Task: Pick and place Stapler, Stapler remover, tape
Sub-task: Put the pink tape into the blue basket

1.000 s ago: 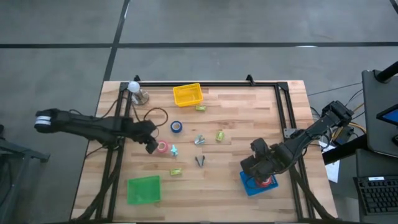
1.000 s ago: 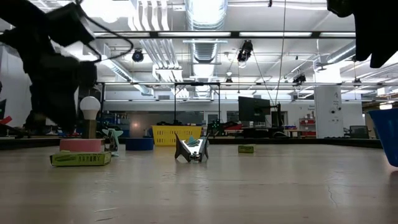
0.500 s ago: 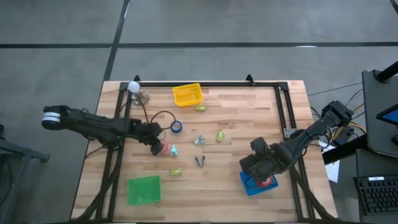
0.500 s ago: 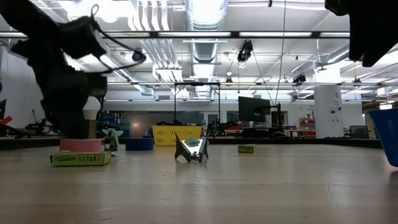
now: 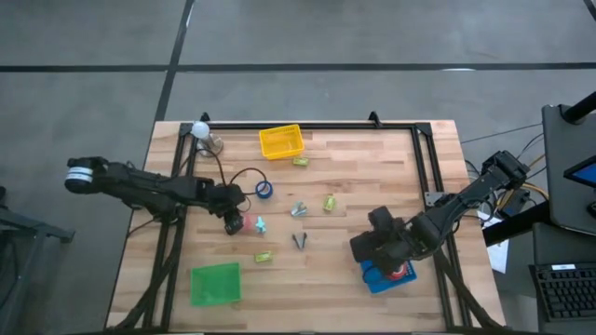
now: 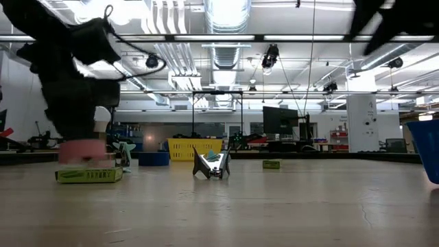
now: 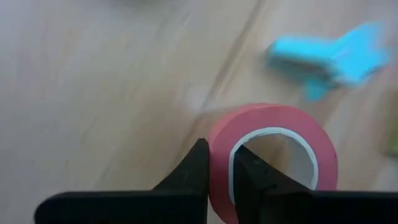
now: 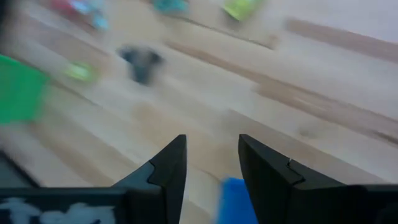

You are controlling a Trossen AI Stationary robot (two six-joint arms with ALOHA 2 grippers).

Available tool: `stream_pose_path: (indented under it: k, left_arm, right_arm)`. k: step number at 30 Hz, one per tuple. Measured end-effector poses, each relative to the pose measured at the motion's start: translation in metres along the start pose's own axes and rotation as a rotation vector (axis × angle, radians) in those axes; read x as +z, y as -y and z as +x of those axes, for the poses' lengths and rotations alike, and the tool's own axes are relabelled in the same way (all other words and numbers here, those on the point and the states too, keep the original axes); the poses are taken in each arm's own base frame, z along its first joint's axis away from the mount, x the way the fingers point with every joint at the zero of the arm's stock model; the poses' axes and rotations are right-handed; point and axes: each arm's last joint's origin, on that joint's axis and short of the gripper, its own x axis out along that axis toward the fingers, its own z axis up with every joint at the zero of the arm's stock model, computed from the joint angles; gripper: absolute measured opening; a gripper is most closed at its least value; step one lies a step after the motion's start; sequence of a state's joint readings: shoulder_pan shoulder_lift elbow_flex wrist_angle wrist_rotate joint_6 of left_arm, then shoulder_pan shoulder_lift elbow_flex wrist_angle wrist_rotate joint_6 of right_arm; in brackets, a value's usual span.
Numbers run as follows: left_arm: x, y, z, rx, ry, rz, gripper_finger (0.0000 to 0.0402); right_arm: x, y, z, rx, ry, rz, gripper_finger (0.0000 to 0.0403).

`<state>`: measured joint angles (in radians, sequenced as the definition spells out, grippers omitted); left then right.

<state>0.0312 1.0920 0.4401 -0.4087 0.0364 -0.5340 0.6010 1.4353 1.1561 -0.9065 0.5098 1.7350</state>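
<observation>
left gripper (image 7: 219, 171): at the table's left-middle, fingers pinched on the wall of the pink tape (image 7: 273, 158), one finger outside the ring, one inside the hole. in the high view it sits at (image 5: 233, 220).
pink tape: held by the left gripper; in the low view it shows as a pink band (image 6: 84, 152) just above the green box (image 6: 89, 175), whether clear of the table i cannot tell.
right gripper (image 8: 211, 165): over the table's right-front part, beside the blue bin (image 5: 386, 277); fingers apart by a narrow gap, nothing between them. high view at (image 5: 365, 249).
blue tape (image 5: 264, 190): flat on the table, just behind the left gripper.
red tape (image 5: 400, 271): lying in the blue bin.
cyan piece (image 5: 260, 225): just right of the pink tape, on the wood; also seen at (image 7: 336, 56).
yellow basket (image 5: 281, 141): at the back of the table, centre-left.
green bin (image 5: 215, 284): front-left corner area.
green box: small, lime, lying in front of the pink tape; high view at (image 5: 264, 256).
dark remover (image 5: 299, 241): near the table's middle; standing with its jaws up in the low view (image 6: 210, 165).
grey piece (image 5: 299, 209): centre of the table, behind the dark remover.
lime pieces (image 5: 300, 161): one near the yellow basket, one right of centre (image 5: 329, 202).
bulb (image 5: 200, 130): white, back-left corner.
table (image 5: 391, 177): pale wood planks with a black frame round the back.
</observation>
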Motion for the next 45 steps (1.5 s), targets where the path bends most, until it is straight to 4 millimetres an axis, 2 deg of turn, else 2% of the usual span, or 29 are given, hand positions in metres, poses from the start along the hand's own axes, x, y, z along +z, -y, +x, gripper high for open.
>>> stream_pose_path:
  k: [4, 6, 10, 15, 21, 25, 29, 35, 39, 45]
  left_arm:
    - [0.014, 0.009, -0.016, -0.051, 0.083, -0.034, 0.0040]
    - [0.025, 0.016, -0.028, -0.096, 0.151, -0.060, 0.0054]
    - [0.051, 0.033, -0.057, -0.228, 0.316, -0.074, 0.0064]
    - [0.081, 0.053, -0.102, -0.385, 0.544, -0.057, 0.0042]
    - [0.100, 0.066, -0.138, -0.464, 0.680, -0.028, 0.0055]
    - [0.103, 0.068, -0.147, -0.479, 0.705, -0.025, 0.0065]
    - [0.107, 0.072, -0.155, -0.533, 0.747, -0.028, 0.0058]
    - [0.112, 0.077, -0.164, -0.641, 0.822, -0.053, 0.0049]
    - [0.113, 0.078, -0.161, -0.645, 0.808, -0.076, 0.0052]
    - [0.115, 0.081, -0.159, -0.672, 0.813, -0.089, 0.0052]
  right_arm:
    - [0.003, -0.022, -0.002, 0.205, 0.101, -0.003, 0.0143]
    - [0.006, -0.034, -0.003, 0.312, 0.137, 0.007, 0.0141]
    - [0.022, -0.054, -0.005, 0.473, 0.204, 0.060, 0.0153]
    - [0.040, -0.062, -0.002, 0.535, 0.241, 0.151, 0.0213]
    - [0.056, -0.068, 0.005, 0.603, 0.214, 0.203, 0.0298]
    - [0.070, -0.078, 0.006, 0.733, 0.256, 0.268, 0.0319]
    - [0.082, -0.086, 0.008, 0.830, 0.312, 0.308, 0.0327]
    - [0.088, -0.090, 0.029, 0.835, 0.313, 0.313, 0.0334]
    - [0.096, -0.100, 0.035, 0.985, 0.341, 0.338, 0.0332]
    - [0.109, -0.107, 0.060, 1.076, 0.376, 0.373, 0.0334]
